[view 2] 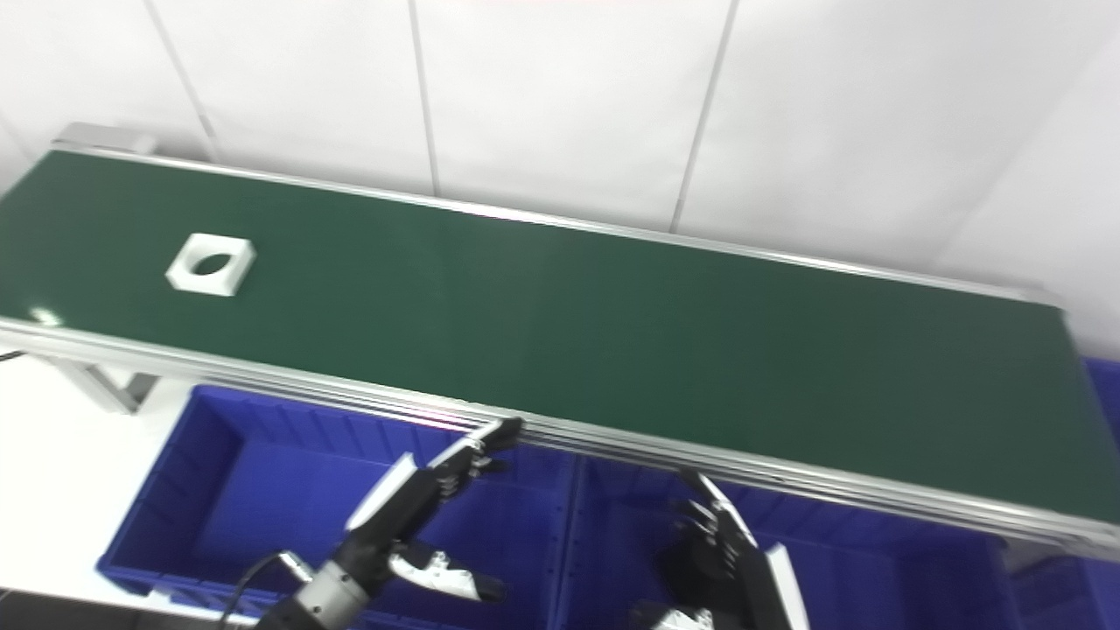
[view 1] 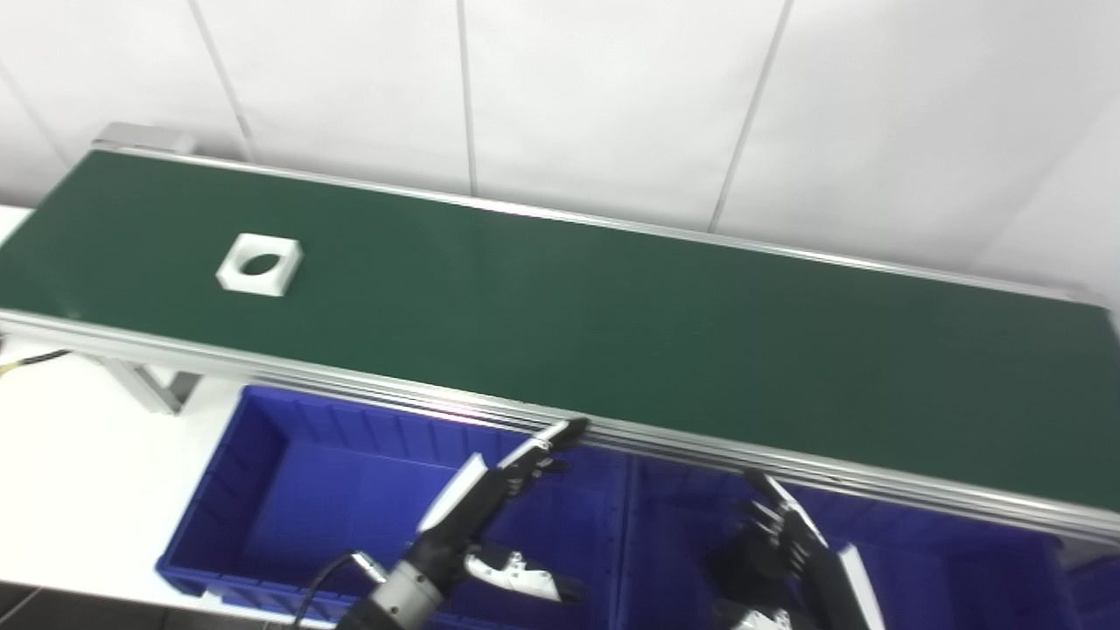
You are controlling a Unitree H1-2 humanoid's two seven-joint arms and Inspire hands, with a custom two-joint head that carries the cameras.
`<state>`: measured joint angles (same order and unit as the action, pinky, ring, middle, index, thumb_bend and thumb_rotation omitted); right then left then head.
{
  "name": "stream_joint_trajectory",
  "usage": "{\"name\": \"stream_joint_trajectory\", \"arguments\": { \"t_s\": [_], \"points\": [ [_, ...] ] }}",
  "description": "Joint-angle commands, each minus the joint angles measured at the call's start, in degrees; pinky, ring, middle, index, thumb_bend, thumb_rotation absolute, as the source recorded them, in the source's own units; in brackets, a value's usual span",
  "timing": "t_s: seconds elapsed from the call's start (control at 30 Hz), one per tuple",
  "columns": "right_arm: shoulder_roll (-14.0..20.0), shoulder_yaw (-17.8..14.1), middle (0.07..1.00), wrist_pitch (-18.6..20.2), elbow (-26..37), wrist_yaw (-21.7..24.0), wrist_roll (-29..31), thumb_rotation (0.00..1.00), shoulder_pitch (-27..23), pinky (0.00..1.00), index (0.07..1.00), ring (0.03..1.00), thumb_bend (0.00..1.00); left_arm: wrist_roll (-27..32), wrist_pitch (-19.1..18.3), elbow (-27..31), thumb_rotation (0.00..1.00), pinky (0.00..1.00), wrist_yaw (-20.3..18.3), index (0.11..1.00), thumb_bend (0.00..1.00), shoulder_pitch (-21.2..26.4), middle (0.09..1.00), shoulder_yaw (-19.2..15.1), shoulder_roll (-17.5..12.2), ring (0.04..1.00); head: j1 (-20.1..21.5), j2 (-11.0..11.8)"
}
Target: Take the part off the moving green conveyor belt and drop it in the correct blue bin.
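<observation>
A white square part (view 1: 260, 264) with a round hole lies flat on the green conveyor belt (view 1: 612, 324), far toward its left end. My left hand (view 1: 490, 512) hovers open over the left blue bin (view 1: 262, 490), fingers stretched toward the belt's near rail and thumb spread below. My right hand (view 1: 783, 542) is open above the middle blue bin (view 1: 665, 542), fingers pointing up at the rail. Both hands hold nothing and are well to the right of the part.
The belt's aluminium rail (view 1: 665, 437) runs between the hands and the belt. A conveyor leg (view 1: 153, 385) stands on the white table (view 1: 79, 472) at left. A white tiled wall backs the belt. Another blue bin (view 2: 1104, 394) shows at far right.
</observation>
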<state>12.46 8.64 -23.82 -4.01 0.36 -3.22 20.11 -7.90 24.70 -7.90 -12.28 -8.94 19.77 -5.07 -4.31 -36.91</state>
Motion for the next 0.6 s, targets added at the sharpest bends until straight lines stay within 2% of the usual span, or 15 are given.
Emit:
{"name": "stream_joint_trajectory", "arguments": {
  "t_s": [0.0,0.23,0.57],
  "points": [
    [0.5,-0.7,0.912,-3.1,0.4,0.2,1.3,0.47,-0.5,0.76,0.896,0.829,1.00,-0.8,2.2,0.1,0.41,0.84,2.1,0.933,1.00,1.5,0.946,0.8,0.5,0.924,-1.4,0.8],
    [1.4,-1.9,0.921,-3.1,-2.0,2.0,2.8,0.48,-1.2,0.77,0.919,0.847,1.00,-2.3,2.2,-1.8,0.40,0.84,4.9,0.928,1.00,2.2,0.945,3.2,0.9,0.923,-4.9,2.5],
    [0.7,-2.9,0.920,-3.1,-2.8,3.5,2.8,0.48,-1.9,0.76,0.916,0.840,1.00,-3.0,2.2,-3.0,0.42,0.81,8.0,0.934,1.00,3.3,0.948,5.3,0.0,0.916,-4.4,3.3]
  ]
}}
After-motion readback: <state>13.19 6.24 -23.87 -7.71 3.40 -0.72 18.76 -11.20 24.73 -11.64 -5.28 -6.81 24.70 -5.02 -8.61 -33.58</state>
